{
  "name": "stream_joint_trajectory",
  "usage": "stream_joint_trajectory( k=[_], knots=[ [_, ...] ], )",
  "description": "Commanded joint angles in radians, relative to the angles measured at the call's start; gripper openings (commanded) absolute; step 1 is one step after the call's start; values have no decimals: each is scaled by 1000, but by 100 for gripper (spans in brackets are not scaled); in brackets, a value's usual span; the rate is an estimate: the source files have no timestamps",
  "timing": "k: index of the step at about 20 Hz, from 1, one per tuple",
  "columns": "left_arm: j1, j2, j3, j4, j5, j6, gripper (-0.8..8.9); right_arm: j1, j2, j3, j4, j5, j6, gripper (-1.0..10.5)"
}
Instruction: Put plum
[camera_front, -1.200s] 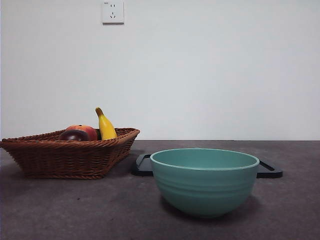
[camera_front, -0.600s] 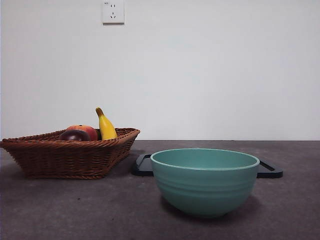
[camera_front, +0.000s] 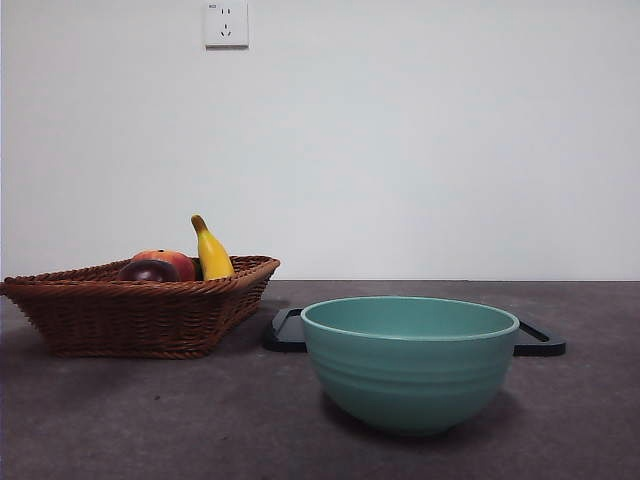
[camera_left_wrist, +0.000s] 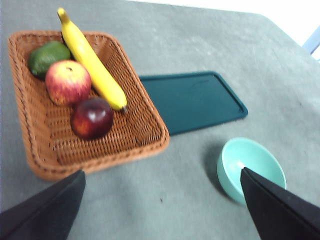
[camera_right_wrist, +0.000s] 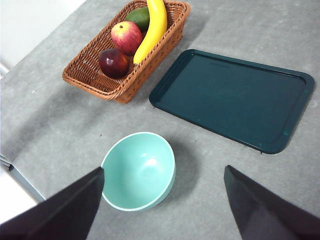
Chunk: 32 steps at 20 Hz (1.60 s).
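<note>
Standing nearest in the front view is a round mint-green ceramic bowl (camera_front: 410, 362), upright on the dark grey table (camera_front: 150, 420) and holding nothing inside, as the right wrist view shows (camera_right_wrist: 139, 171). Just behind the bowl lies a flat dark green rectangular plastic tray (camera_front: 285, 332), of which only the low rim shows at both sides of the bowl; from above (camera_right_wrist: 235, 97) its surface is bare. To the side of the tray, near but apart from it, sits a shallow brown woven wicker basket (camera_front: 130, 315). Inside this basket is the glossy dark maroon round plum (camera_left_wrist: 92, 118), lying on the basket floor at the end closest to the bowl, touching or almost touching the tip of a long yellow banana (camera_left_wrist: 91, 62). Just beside the plum, further in, is a red and yellow apple-like fruit (camera_left_wrist: 68, 82), and behind that one a dark green avocado-like fruit (camera_left_wrist: 48, 56) rests in the far corner. The left gripper (camera_left_wrist: 165, 202) hangs high above the table outside the front view, with its two black jaws spread wide and nothing between them. The right gripper (camera_right_wrist: 165, 202) hangs also high, over the bowl side of the table, its jaws wide apart too and gripping nothing. On the white wall at the back is a white power socket (camera_front: 226, 23)
</note>
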Motion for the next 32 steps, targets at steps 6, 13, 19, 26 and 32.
stream_joint_trajectory(
  k=[6, 13, 19, 26, 32],
  knots=[
    [-29, 263, 142, 150, -40, -60, 494, 4, 6, 18, 44, 0, 43, 384],
    [-119, 603, 365, 159, -189, -32, 492, 4, 7, 18, 52, 7, 55, 384],
    [-218, 862, 464, 157, -336, 9, 492, 4, 7, 18, 51, 7, 59, 384],
    [-278, 1074, 466, 188, -430, 45, 492, 4, 27, 18, 48, 8, 62, 384],
    [-284, 1176, 466, 243, -467, 44, 492, 4, 34, 18, 43, 8, 61, 384]
  ],
)
